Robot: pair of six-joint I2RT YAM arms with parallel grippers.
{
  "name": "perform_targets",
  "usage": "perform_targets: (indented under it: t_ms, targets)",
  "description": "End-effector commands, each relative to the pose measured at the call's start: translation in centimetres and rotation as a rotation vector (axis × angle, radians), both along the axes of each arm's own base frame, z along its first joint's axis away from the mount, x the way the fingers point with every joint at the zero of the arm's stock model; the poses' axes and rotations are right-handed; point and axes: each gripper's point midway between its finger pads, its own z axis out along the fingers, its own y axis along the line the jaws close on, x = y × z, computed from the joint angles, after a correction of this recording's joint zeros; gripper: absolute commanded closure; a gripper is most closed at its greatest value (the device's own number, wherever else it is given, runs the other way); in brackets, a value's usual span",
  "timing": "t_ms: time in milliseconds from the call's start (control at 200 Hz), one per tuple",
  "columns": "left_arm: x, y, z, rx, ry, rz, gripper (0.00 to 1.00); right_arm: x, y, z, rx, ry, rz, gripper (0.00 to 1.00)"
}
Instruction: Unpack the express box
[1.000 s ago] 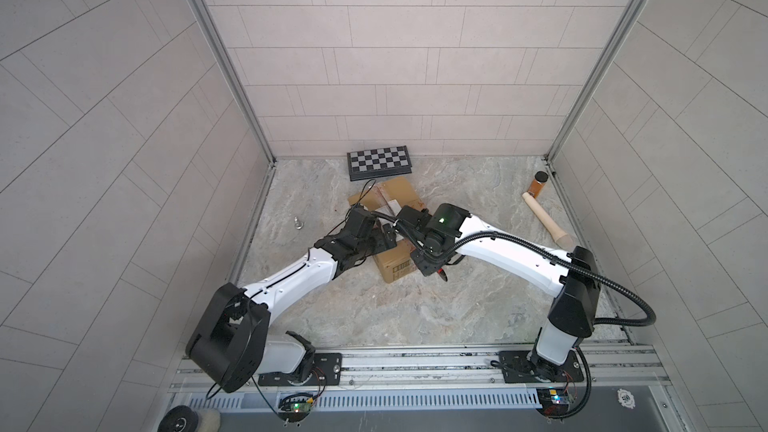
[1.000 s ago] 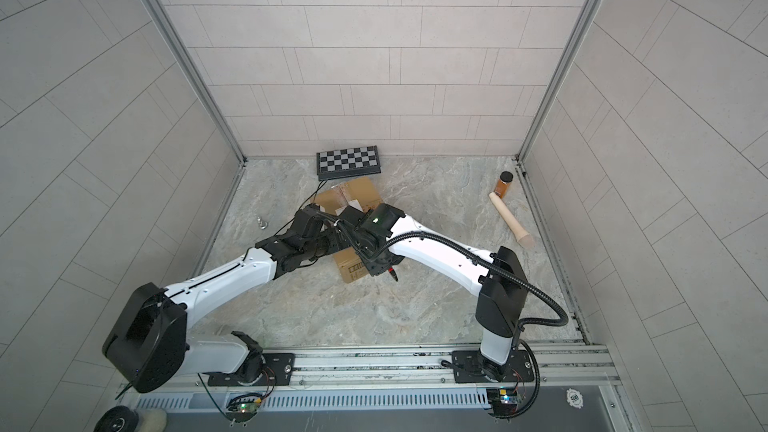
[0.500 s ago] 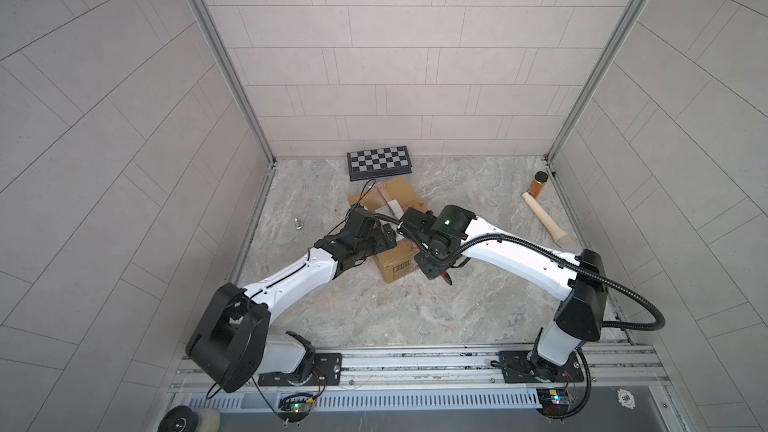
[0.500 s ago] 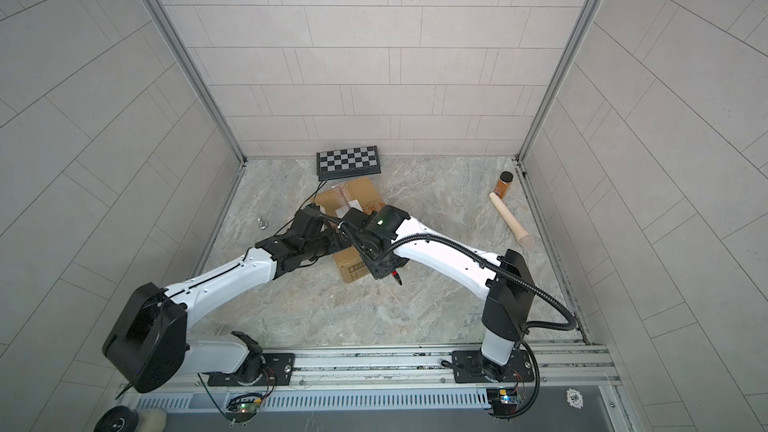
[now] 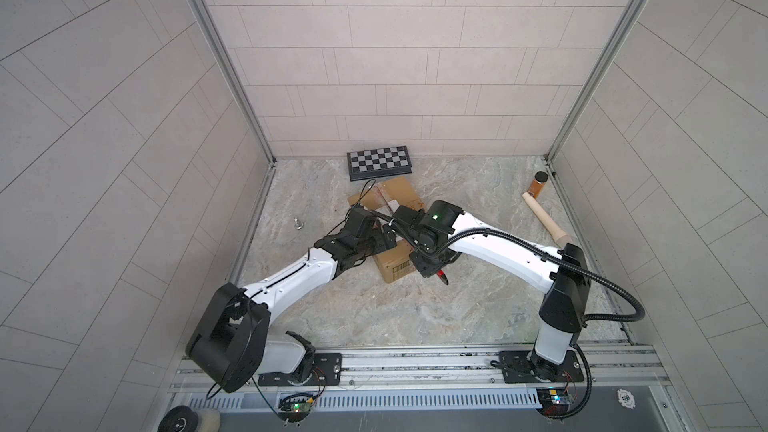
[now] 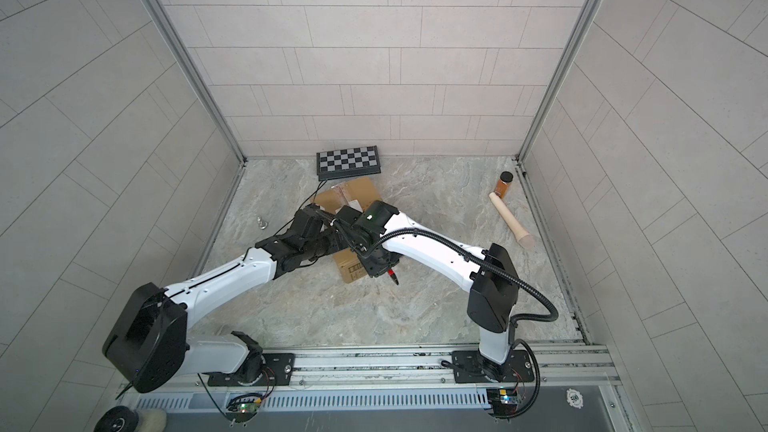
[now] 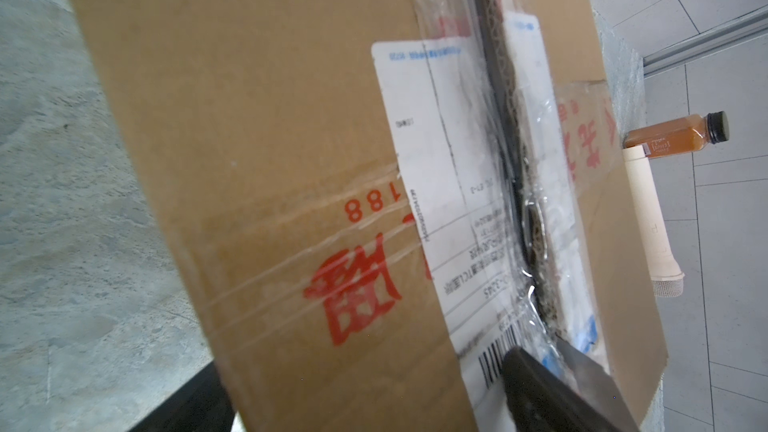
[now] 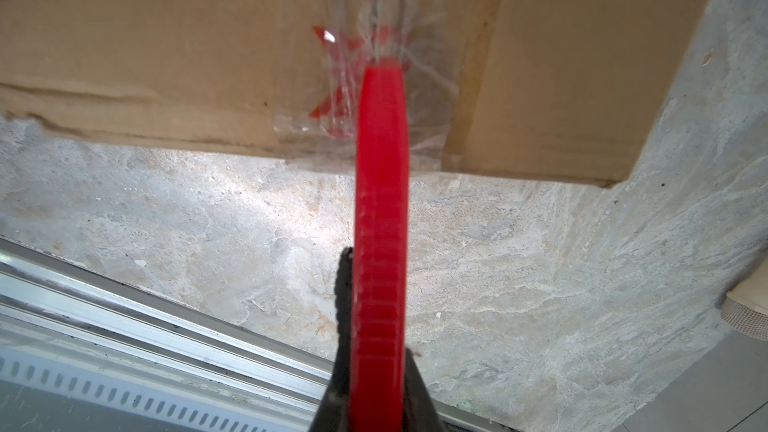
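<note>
The express box (image 5: 401, 195) (image 6: 357, 191), a brown carton with a white label, clear tape and red characters (image 7: 270, 160), lies mid-floor under both arms. My left gripper (image 5: 380, 238) (image 7: 365, 380) is open wide at the box's near-left edge. One dark finger (image 7: 552, 396) rests over the label's barcode. My right gripper (image 5: 430, 270) (image 8: 376, 305) is shut on a red cutter (image 8: 380, 201) (image 6: 392, 275). The cutter's tip meets the taped seam on the box's top.
A checkered board case (image 5: 380, 163) lies against the back wall, behind the box. An amber bottle (image 5: 539, 184) and a wooden rolling pin (image 5: 544, 220) lie at the right wall. A small metal piece (image 5: 298, 223) sits at the left. The arms' base rail (image 5: 415, 361) runs along the front.
My right gripper is still in about the same spot at the box with the red cutter in it. The left arm and the box have stayed put.
</note>
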Motion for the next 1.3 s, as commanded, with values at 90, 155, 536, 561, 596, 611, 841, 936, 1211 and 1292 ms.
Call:
perform_targets:
  t_ms: [90,155,536,561,596,611,841,936,1211,1292]
  targets:
    - [-6.0,4.3,-7.6,0.213,0.293,0.002,0.01,1.1,1.8,-1.0,0.036,0.005,0.002,1.0]
    - [-5.9,4.3,-7.4,0.21,0.291,0.003,0.01,1.4,2.0,-1.1,0.048,0.0,-0.006,1.0]
    - [-0.1,5.3,2.6,0.116,0.047,-0.002,0.0,1.2,-3.1,4.9,0.187,-0.177,-0.151,1.0]
    - [0.5,5.4,3.5,0.115,0.023,-0.009,0.0,1.0,-3.5,5.1,0.197,-0.185,-0.165,1.0]
    - [1.3,5.9,4.7,0.118,-0.01,-0.01,0.0,0.8,-4.2,4.9,0.196,-0.197,-0.183,1.0]
    - [1.7,6.1,5.1,0.121,-0.022,-0.008,0.0,0.8,-4.5,4.8,0.194,-0.205,-0.194,1.0]
    - [9.4,9.4,9.7,0.16,-0.188,0.013,0.0,1.7,-6.5,1.6,0.29,-0.301,-0.335,1.0]
    - [12.6,9.9,9.9,0.191,-0.221,0.004,0.0,2.8,-6.7,0.6,0.355,-0.343,-0.404,1.0]
    - [17.0,8.3,7.5,0.18,-0.214,-0.067,0.0,6.7,-4.2,-1.3,0.461,-0.391,-0.474,1.0]
    - [16.3,7.6,6.2,0.145,-0.191,-0.09,0.0,8.5,-4.0,-1.7,0.485,-0.393,-0.502,1.0]
